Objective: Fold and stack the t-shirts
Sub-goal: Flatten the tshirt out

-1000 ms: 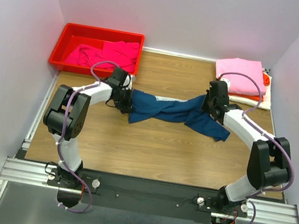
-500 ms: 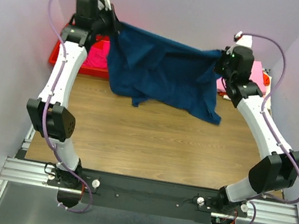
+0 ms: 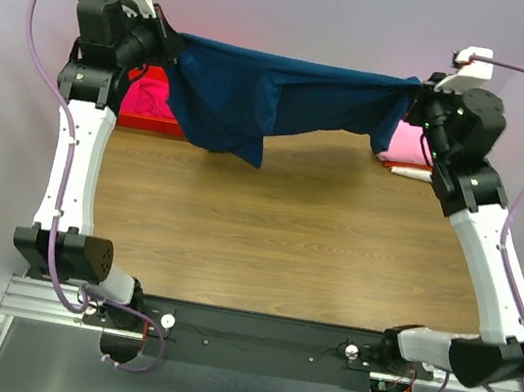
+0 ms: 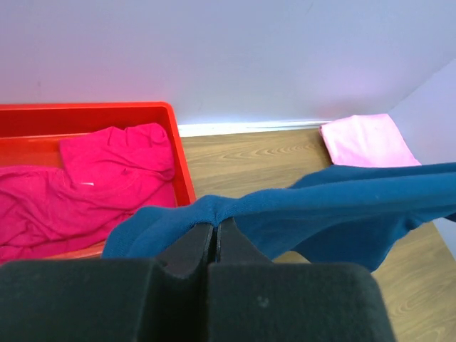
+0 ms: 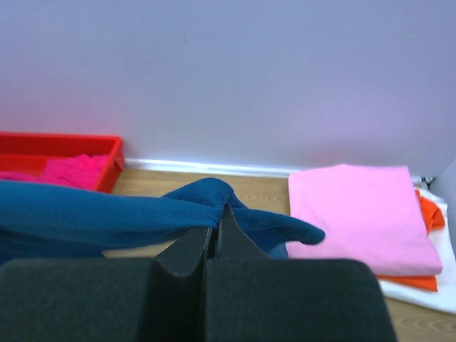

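Navy t-shirt (image 3: 244,96) stretched above table (image 3: 267,227) | left jaws pinching one end | right jaws pinching other end

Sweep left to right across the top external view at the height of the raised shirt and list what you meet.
Left arm's fingers → dark navy cotton t-shirt, stretched in the air between the arms → right arm's fingers.

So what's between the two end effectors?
The navy t-shirt, hanging in the air from the left end effector to the right end effector; top view.
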Action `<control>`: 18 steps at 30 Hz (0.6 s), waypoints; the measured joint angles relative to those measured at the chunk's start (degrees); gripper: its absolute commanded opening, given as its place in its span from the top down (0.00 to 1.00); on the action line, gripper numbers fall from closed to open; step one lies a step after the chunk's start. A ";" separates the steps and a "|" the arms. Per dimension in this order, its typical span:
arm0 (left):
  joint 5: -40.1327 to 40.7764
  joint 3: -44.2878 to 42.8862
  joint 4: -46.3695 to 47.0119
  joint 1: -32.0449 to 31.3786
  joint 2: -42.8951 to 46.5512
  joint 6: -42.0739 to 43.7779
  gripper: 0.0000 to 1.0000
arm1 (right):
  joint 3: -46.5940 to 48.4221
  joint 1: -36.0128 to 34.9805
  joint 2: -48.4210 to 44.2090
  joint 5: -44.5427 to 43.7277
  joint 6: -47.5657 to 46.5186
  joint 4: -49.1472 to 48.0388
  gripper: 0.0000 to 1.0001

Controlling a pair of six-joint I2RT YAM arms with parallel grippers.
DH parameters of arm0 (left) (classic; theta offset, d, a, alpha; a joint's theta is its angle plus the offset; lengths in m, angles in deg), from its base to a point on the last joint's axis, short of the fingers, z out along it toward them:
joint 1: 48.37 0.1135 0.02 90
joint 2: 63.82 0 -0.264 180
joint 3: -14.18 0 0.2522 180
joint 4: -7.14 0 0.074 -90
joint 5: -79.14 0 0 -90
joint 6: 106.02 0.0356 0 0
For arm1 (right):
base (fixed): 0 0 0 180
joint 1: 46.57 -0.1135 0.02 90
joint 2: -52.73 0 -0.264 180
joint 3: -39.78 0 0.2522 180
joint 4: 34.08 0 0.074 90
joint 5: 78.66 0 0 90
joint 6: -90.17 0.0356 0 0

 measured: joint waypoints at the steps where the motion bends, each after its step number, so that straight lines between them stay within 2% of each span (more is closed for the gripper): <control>1: -0.33 0.46 -0.35 0.42 0.96 0.17 1.00 | 0.00 0.00 -1.44 0.37 -0.13 0.28 1.00; 7: -4.83 5.81 -0.55 1.29 6.69 0.79 1.00 | 1.07 0.00 -5.60 1.88 0.09 2.36 1.00; 11: -7.58 12.22 1.33 1.70 4.39 0.81 0.99 | 0.42 0.02 -1.42 1.90 0.87 2.60 0.99; 12: -8.07 13.20 1.79 1.70 1.88 0.90 0.95 | 0.09 0.00 0.39 1.90 1.11 2.58 1.00; 13: -8.41 13.53 2.16 1.70 -0.31 1.03 0.81 | -0.24 0.00 3.61 1.92 1.51 2.60 1.00; 15: -8.76 13.55 3.23 1.70 -8.13 1.68 0.64 | -0.31 0.02 9.51 2.01 2.10 2.60 0.98; 17: -8.33 13.40 4.02 1.73 -15.41 2.08 0.51 | -0.52 0.02 17.44 2.36 3.48 3.08 0.75; 18: -7.78 13.42 3.91 1.73 -19.04 2.38 0.50 | -0.52 0.02 19.67 2.45 3.67 3.48 0.62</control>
